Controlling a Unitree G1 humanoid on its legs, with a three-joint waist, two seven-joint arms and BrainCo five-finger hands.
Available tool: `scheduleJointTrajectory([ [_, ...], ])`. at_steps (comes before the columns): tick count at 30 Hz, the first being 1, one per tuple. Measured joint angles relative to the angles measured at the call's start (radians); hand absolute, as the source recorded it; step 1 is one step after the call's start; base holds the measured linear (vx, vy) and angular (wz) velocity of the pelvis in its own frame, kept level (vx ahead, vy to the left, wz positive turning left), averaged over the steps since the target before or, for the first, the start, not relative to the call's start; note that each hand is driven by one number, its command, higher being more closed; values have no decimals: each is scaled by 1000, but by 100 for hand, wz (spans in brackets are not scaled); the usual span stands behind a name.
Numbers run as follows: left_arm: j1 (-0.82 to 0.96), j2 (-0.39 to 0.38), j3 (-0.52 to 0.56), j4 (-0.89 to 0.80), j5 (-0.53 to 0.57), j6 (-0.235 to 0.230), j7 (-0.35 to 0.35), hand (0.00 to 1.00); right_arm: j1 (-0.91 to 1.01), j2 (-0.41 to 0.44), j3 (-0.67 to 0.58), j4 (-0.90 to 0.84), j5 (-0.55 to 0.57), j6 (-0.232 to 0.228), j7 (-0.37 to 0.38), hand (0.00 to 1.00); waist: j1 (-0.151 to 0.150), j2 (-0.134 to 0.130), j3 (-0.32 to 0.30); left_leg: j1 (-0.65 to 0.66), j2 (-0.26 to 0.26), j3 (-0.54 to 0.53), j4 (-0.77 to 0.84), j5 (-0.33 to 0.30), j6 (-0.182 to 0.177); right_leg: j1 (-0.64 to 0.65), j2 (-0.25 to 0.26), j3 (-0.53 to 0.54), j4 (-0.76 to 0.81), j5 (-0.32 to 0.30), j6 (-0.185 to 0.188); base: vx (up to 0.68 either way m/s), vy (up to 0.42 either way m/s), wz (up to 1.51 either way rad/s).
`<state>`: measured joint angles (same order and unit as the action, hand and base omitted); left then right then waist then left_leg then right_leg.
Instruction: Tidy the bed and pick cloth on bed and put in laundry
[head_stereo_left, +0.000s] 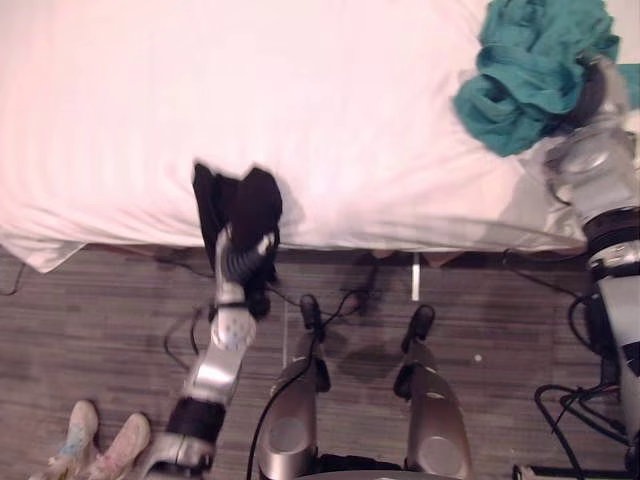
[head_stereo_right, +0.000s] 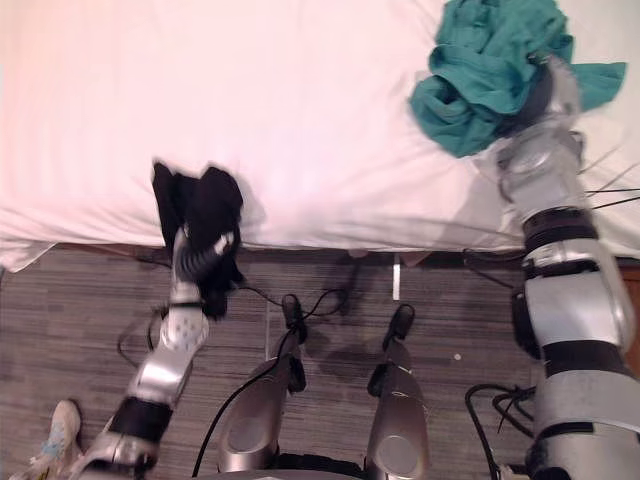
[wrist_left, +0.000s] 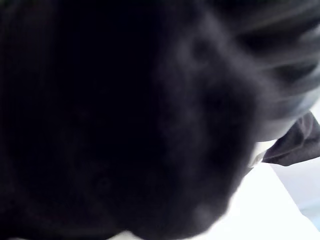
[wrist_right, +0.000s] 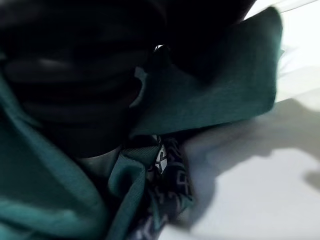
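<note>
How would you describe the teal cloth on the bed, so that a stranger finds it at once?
Look at the white bed sheet. On its right part, against the robot's right hand, lies a crumpled teal cloth heap. Unlike the smaller black cloth at the near edge, it is teal.

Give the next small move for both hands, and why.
Probably lift the left hand and close the right: the left hand is sunk in the black cloth at the bed's near edge, the right hand in the teal cloth, and both cloths lie on the bed.
</note>
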<state>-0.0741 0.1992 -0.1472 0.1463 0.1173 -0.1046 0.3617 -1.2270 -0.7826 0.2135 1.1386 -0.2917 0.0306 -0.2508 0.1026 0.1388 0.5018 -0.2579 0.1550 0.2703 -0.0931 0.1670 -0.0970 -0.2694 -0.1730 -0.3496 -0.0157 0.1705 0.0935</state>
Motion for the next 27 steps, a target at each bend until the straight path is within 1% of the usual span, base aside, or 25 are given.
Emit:
scheduleJointTrajectory([
  [1,63,-11,-11,0,-46,0,-29,100,-2,-17,-27,26,15,-3,7,100,11,7,1,-1,0,-10,-1,0,0,4,-1,-5,8,-9,6,3,19,20],
  [2,111,-23,-11,0,-69,1,-46,100,14,-23,-61,24,40,-5,9,100,19,7,1,1,1,-13,-1,0,0,4,-1,-6,16,-14,3,7,21,16],
  [3,131,-27,-11,0,-72,3,-54,100,29,-23,-78,21,51,-5,9,100,21,7,1,2,1,-13,-1,0,0,5,-1,-6,18,-15,3,23,9,6],
  [4,167,-35,-13,-1,-79,7,-63,100,80,-16,-125,-15,84,-5,10,100,22,7,1,13,0,-12,-1,0,0,16,-2,-5,22,-16,3,40,4,1],
  [5,183,-39,-14,-1,-79,10,-79,100,159,1,-175,-90,115,-6,9,100,20,5,1,33,0,-9,-1,0,0,34,-2,-1,21,-18,3,53,1,-2],
  [6,188,-40,-15,-1,-79,10,-83,100,213,17,-204,-144,128,-6,9,100,18,3,0,47,1,-6,-1,0,0,46,-2,2,21,-20,4,67,-8,-13],
  [7,199,-42,-15,-2,-79,10,-99,100,349,79,-260,-274,160,-7,5,100,10,-5,-4,86,1,7,-2,-2,0,77,-1,18,21,-26,4,61,-9,-17],
  [8,209,-41,-13,-3,-80,10,-103,100,401,112,-282,-327,177,-8,-1,100,4,-12,-12,96,2,18,-2,-5,3,84,0,24,21,-29,6,65,-12,-22],
  [9,220,-42,-5,-4,-89,12,-120,100,516,200,-315,-440,207,-16,-13,100,-22,-30,-43,106,4,40,-2,-8,5,89,2,30,21,-37,10,71,-13,-29],
  [10,233,-42,2,0,-89,12,-137,100,657,306,-337,-564,218,-25,-14,100,-42,-56,-85,123,10,61,-2,-18,2,92,9,49,21,-43,9,82,-14,-37],
  [11,237,-42,4,4,-89,13,-145,100,718,345,-340,-604,222,-26,-14,100,-44,-66,-101,133,13,74,-2,-24,0,94,13,61,21,-44,8,134,-22,-59],
  [12,249,-45,13,11,-89,15,-168,100,849,444,-346,-691,221,-28,-8,100,-60,-92,-133,169,19,101,-3,-38,-2,112,20,85,20,-52,7,118,-19,-52],
  [13,258,-54,25,18,-89,21,-183,100,936,503,-352,-733,221,-28,-5,100,-71,-105,-152,192,21,109,-3,-45,-4,130,24,94,19,-59,10,141,-16,-60],
  [14,276,-73,44,26,-89,34,-202,100,1078,587,-360,-782,220,-29,5,100,-92,-123,-187,232,26,135,-3,-62,-9,154,29,115,18,-68,10,82,0,-46],
  [16,298,-90,54,26,-88,47,-224,100,1236,645,-362,-820,218,-25,24,100,-105,-137,-226,264,29,164,-3,-80,-18,172,36,146,13,-72,10,76,10,-53],
  [17,310,-104,69,27,-88,57,-239,100,1334,670,-365,-834,208,-22,44,100,-127,-142,-250,288,29,175,-2,-85,-20,182,37,155,12,-74,11,95,9,-36],
  [19,313,-113,86,37,-88,58,-253,100,1420,695,-365,-851,199,-22,67,100,-148,-140,-263,311,28,177,-2,-88,-21,198,38,159,12,-74,12,77,-3,-19],
  [20,314,-123,101,48,-88,61,-255,100,1470,711,-365,-851,197,-22,85,100,-151,-136,-266,332,30,178,-2,-92,-24,214,40,160,11,-75,12,21,-7,-15],
  [21,315,-128,110,53,-88,63,-255,100,1487,717,-364,-851,196,-22,90,100,-150,-134,-269,337,32,178,-2,-94,-27,219,41,160,11,-76,11,3,-5,-9],
  [23,342,-153,148,64,-90,73,-251,100,1548,746,-350,-846,185,-22,123,100,-147,-125,-298,347,36,175,-2,-95,-28,233,46,157,3,-81,6,0,0,0],
  [25,357,-166,168,104,-111,73,-242,100,1553,754,-324,-819,174,-22,126,100,-143,-116,-318,339,37,166,-3,-98,-32,243,46,145,-9,-83,9,-27,-14,13],
  [27,353,-185,181,170,-123,79,-225,100,1540,759,-312,-758,161,-22,125,100,-145,-104,-330,321,33,118,-8,-103,-32,268,33,75,-9,-89,17,-57,-7,85],
])
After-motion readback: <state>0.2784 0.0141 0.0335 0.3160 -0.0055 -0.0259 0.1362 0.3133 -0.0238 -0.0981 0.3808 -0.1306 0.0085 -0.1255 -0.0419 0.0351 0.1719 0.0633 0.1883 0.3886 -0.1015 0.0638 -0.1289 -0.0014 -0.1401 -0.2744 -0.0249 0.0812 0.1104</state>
